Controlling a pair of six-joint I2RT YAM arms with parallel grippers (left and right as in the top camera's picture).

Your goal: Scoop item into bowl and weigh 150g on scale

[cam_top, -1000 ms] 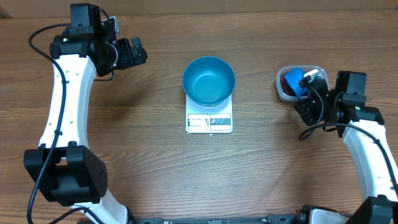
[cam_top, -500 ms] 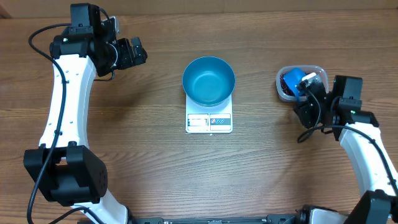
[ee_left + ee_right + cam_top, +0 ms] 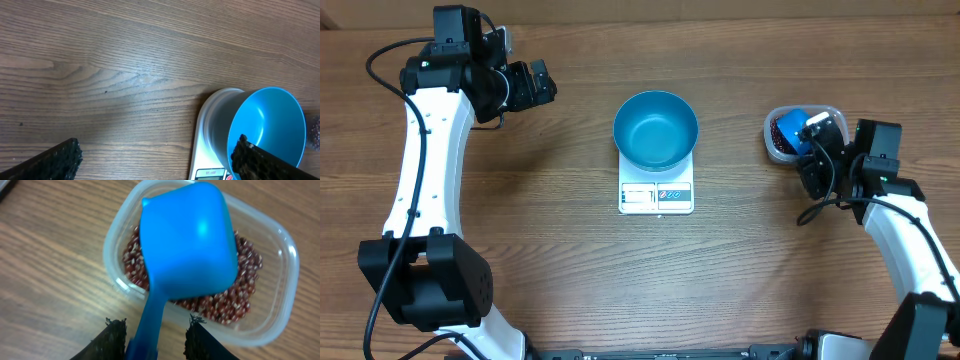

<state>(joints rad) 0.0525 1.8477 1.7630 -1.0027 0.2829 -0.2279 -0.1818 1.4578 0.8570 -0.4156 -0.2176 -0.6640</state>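
Right gripper (image 3: pixel 156 326) has shifted slightly at the clear plastic tub (image 3: pixel 286 296)'s rim, 3 o'clock, jaws loosely straddling the blue plastic scoop (image 3: pixel 187 245)'s handle; left gripper (image 3: pixel 155 150), 10 o'clock, gapes wide over the wooden table (image 3: pixel 125 75).

**Blues and red-brown on grained wood**

The table (image 3: pixel 550 260) is mid-brown wood with darker streaked grain. The bowl (image 3: pixel 655 130) is bright blue and the scale (image 3: pixel 656 197) white. At the right, the tub (image 3: pixel 286 250) is clear, the beans (image 3: pixel 242 305) dark red-brown with pale flecks, and the scoop (image 3: pixel 187 245) bright blue. The arms (image 3: pixel 420 170) are white with black joints.
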